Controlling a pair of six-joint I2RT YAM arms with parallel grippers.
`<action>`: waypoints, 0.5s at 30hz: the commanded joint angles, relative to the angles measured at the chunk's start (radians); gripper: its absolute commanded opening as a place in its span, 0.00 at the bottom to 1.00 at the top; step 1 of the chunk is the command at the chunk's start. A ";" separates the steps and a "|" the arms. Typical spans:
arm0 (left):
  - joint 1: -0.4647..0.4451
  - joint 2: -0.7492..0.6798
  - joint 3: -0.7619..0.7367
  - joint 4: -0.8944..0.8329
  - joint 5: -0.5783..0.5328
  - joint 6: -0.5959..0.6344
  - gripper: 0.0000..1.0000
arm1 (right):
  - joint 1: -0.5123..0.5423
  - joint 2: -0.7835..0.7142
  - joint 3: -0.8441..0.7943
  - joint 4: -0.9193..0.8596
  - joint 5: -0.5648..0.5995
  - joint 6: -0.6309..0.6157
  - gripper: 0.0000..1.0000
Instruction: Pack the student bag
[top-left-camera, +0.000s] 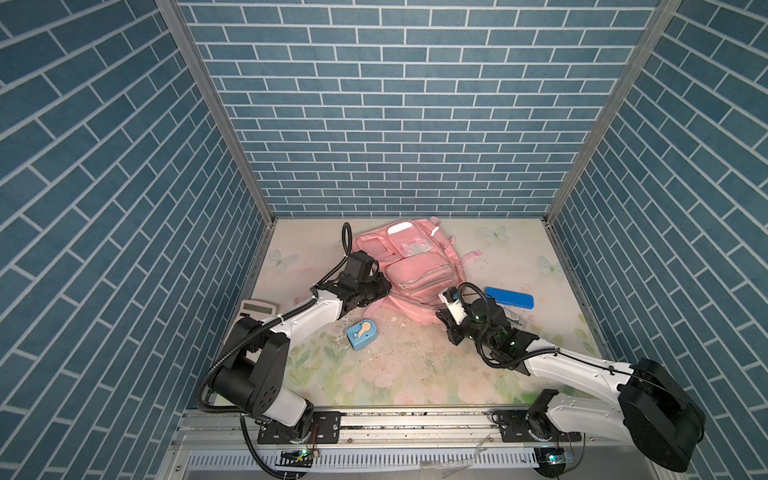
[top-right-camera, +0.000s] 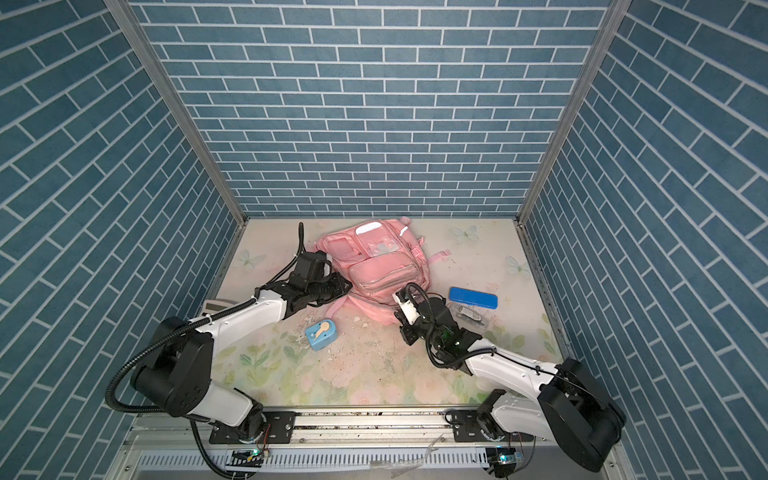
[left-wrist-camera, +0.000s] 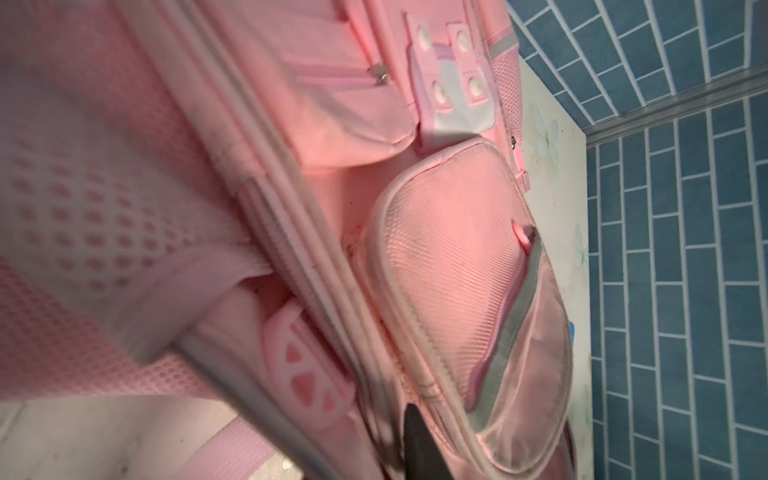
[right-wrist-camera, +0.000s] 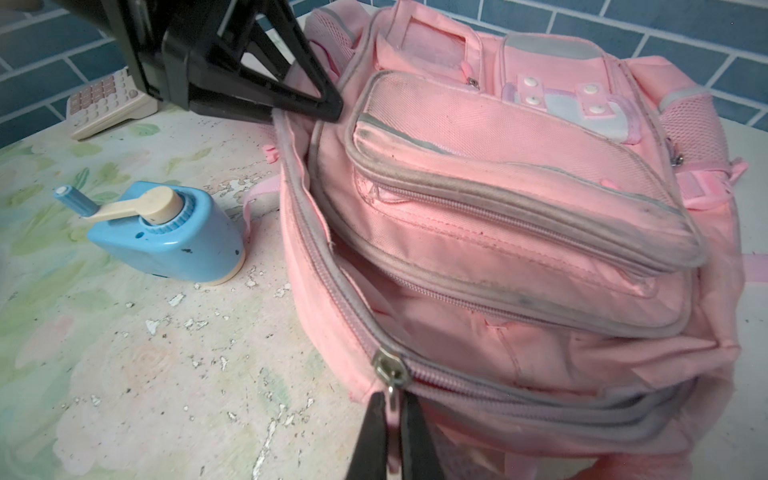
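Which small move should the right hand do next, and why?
Likely draw the zipper pull along the track, away from the left hand: the right hand is shut on it, and the main zipper of the student bag looks open only behind it.

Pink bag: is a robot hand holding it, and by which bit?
The right gripper pinches the student bag by the metal zipper pull of its main zip. The left gripper sits at the bag's side edge; whether it grips cannot be told.

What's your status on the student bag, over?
Right end effector shut on zipper pull. Left end effector at student bag's side edge, grip unclear. Main zip partly open. Blue sharpener beside bag, not blocking zip.
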 joint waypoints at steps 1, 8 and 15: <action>0.001 -0.067 0.035 -0.042 -0.041 0.237 0.41 | 0.003 -0.002 0.031 0.042 0.003 0.019 0.00; -0.129 -0.179 -0.014 -0.030 -0.064 0.597 0.48 | 0.003 -0.006 0.018 0.056 0.019 0.041 0.00; -0.240 -0.188 -0.009 0.032 0.031 0.971 0.47 | 0.001 -0.014 0.000 0.073 0.018 0.050 0.00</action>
